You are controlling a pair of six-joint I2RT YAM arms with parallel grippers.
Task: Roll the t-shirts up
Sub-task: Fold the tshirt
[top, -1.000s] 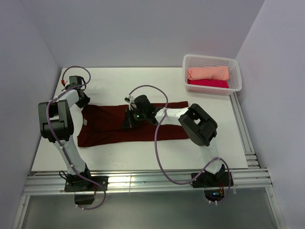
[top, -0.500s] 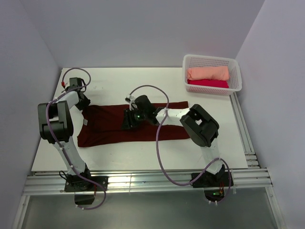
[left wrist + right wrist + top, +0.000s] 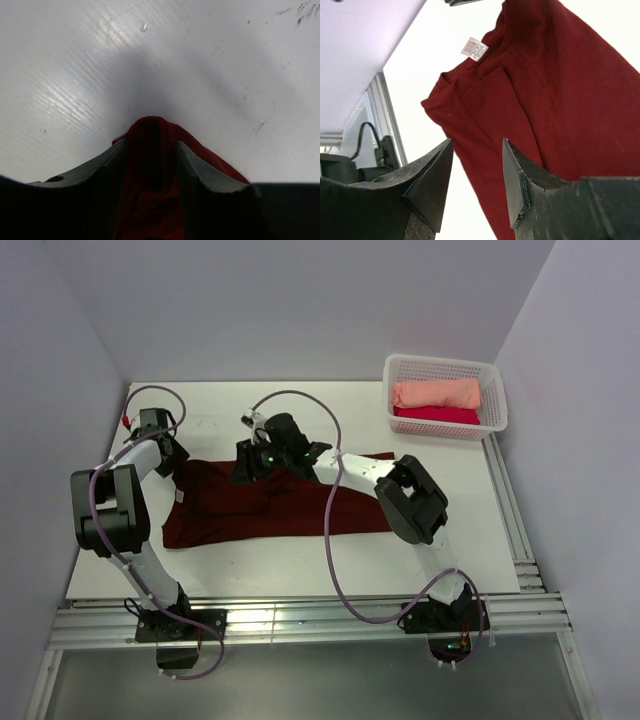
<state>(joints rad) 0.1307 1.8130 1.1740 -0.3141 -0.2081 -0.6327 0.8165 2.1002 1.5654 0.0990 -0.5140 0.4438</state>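
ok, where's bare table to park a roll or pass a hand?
Free: the near strip of table between maroon t-shirt and the near edge; the patch right of the shirt, below the basket; the far strip, though a cable arcs over it. Crowded: the shirt's far-left edge, under left gripper and right gripper.

Brightly and evenly lit from above; sharp overhead. Streaked with glare on the white counter (image 3: 100, 75) in the left wrist view, softly shadowed ahead of the dark, blurred fingers (image 3: 95, 170). Crisp on the maroon shirt (image 3: 545, 90) in the right wrist view, dim near the lens.
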